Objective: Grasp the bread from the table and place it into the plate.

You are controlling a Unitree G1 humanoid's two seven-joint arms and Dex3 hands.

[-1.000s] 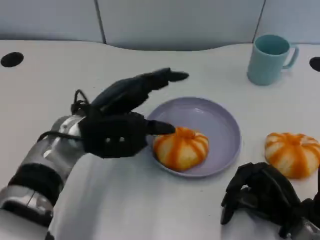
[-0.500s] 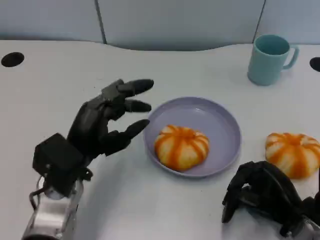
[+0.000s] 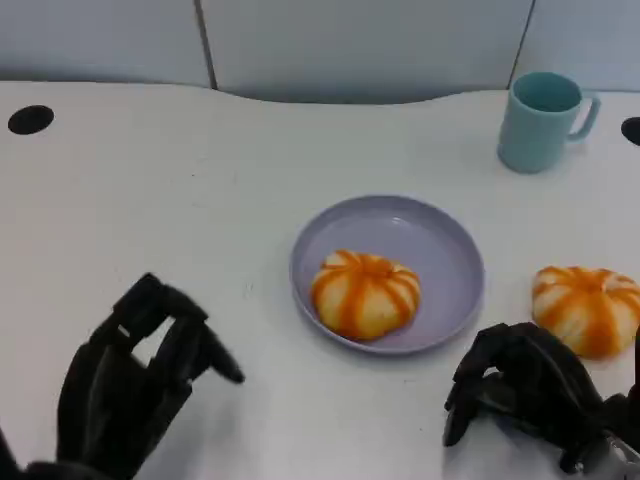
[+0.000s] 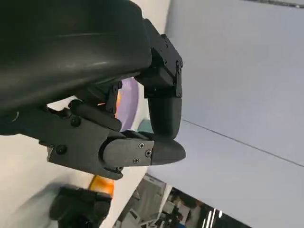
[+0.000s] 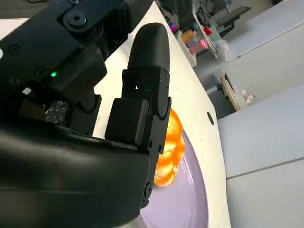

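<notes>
Black fingers of the left hand curl inward with nothing between them, raised over the white desk, well to the near left of the lavender plate. The right hand sits just on the near right of that plate, its fingers also bent in and holding nothing, resting close to the desk surface. 1 orange-striped bread lies inside the plate, toward its near left rim, touched by neither hand. A second bread of the same look rests on the desk just to the right of the plate, beside the right hand and apart from it. A teal mug stands upright beyond the plate to the far right, handle pointing away from the plate. In the right wrist view the bread in the plate shows past the bent fingers.
</notes>
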